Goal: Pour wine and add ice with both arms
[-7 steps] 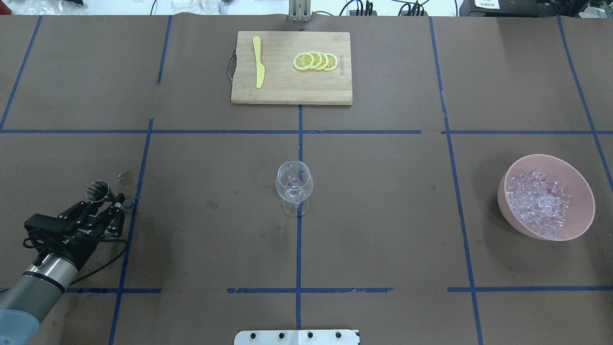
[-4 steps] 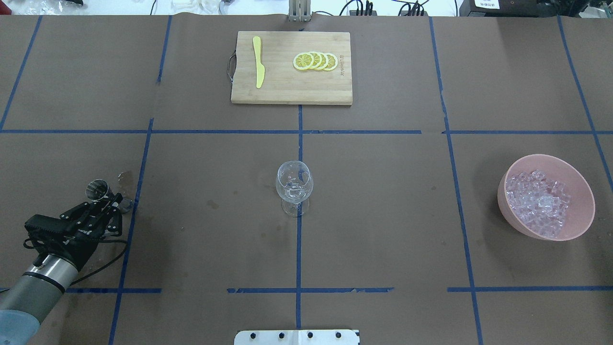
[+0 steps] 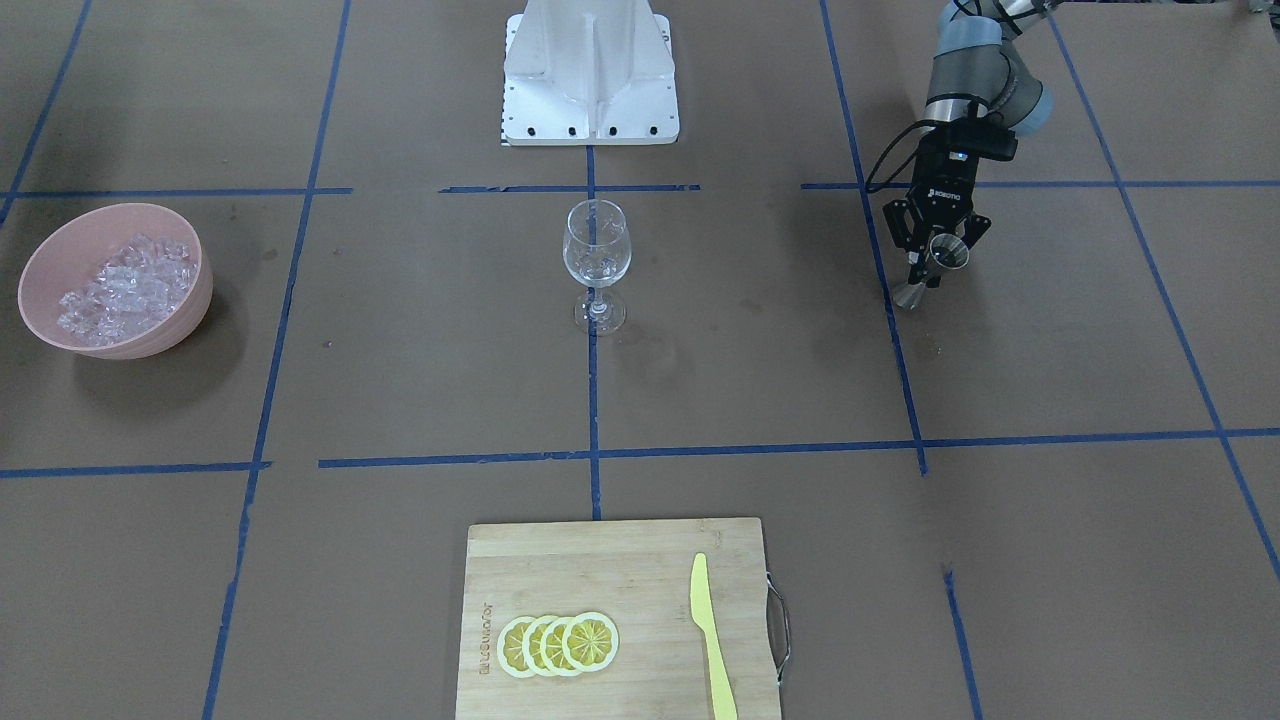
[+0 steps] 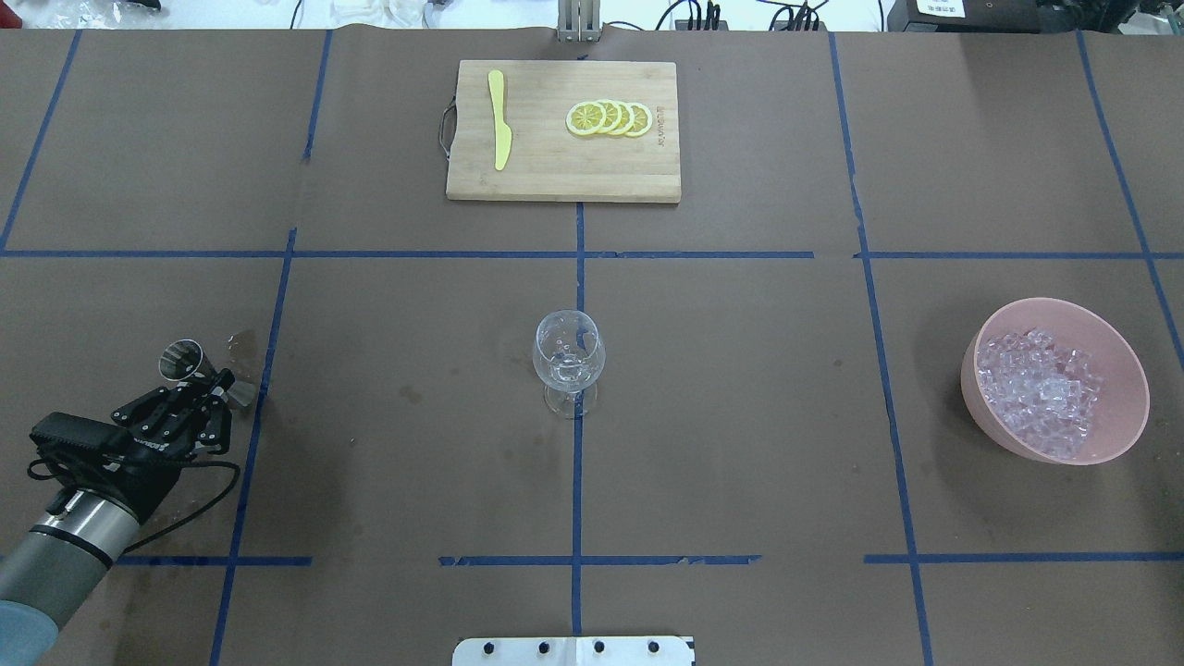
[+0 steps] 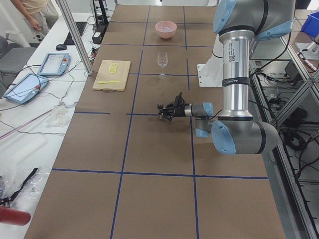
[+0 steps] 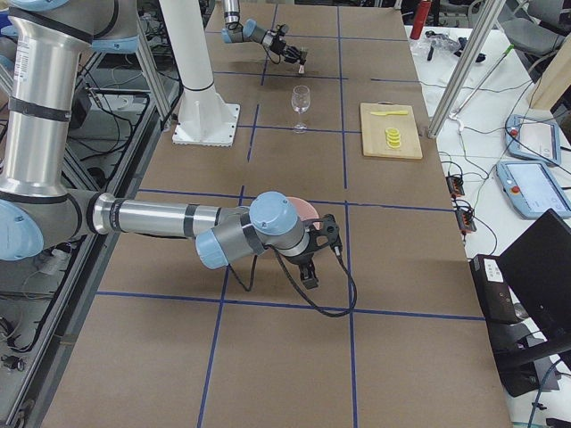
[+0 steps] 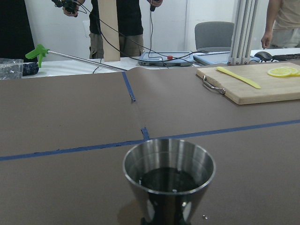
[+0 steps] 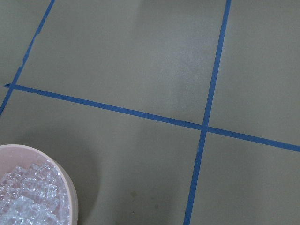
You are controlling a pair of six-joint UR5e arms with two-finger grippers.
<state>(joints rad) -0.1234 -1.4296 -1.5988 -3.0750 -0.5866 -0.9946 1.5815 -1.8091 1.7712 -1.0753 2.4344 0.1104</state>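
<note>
My left gripper (image 4: 220,385) is shut on the waist of a steel jigger (image 4: 190,368) at the table's left, low over the brown paper. It also shows in the front-facing view (image 3: 934,268). In the left wrist view the jigger (image 7: 168,180) stands upright with a little dark-looking wine (image 7: 165,179) in its cup. The empty-looking wine glass (image 4: 568,359) stands at the table's middle, far to the right of the jigger. Ice (image 4: 1043,388) fills a pink bowl (image 4: 977,400) at the right. My right gripper (image 6: 312,265) hangs beside that bowl; I cannot tell whether it is open or shut.
A wooden cutting board (image 4: 562,180) at the far middle carries a yellow knife (image 4: 499,120) and several lemon slices (image 4: 609,118). The white pedestal (image 3: 590,75) stands at the robot's side. The right wrist view shows the bowl's rim (image 8: 71,190) and blue tape lines.
My left gripper has closed further on the jigger. The glass, bowl and board have not moved.
</note>
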